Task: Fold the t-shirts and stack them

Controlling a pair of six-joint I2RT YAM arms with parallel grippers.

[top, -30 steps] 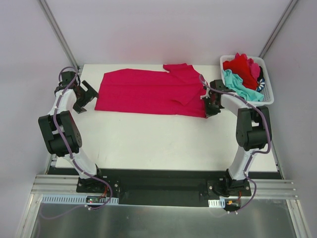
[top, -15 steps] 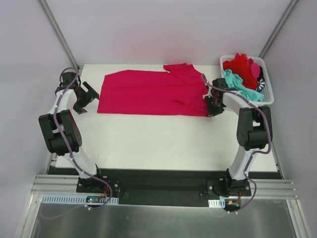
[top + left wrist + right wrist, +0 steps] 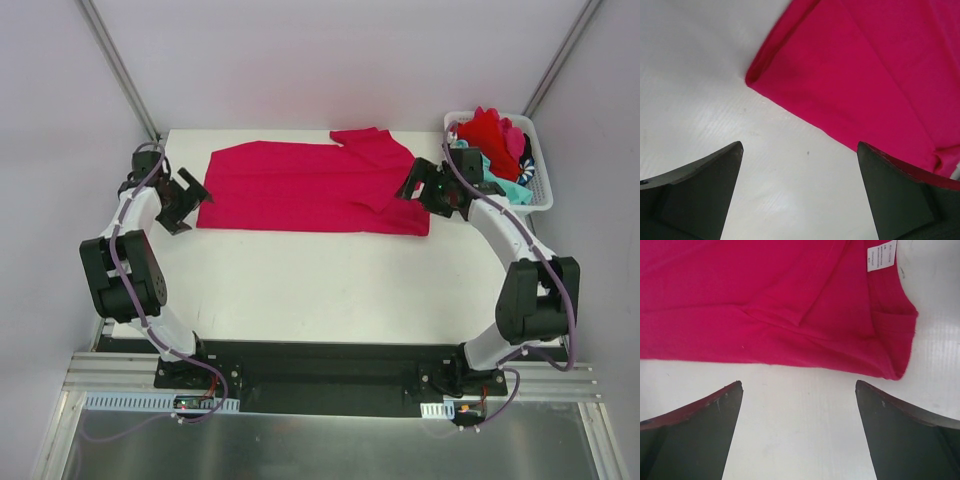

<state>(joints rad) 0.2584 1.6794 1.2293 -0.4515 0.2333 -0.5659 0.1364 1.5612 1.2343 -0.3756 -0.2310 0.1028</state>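
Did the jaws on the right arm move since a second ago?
Yes. The right gripper, jaws now open, moved toward the table's far edge, closer to the white basket, leaving the pink t-shirt's near right corner.

White table [image 3: 300,280], plain pale walls [image 3: 330,60]

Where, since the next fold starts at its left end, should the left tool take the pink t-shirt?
Probably at the pink t-shirt's left-end corner, coming in low from the left over the table: it lies flat, that corner just ahead of the open left tool.
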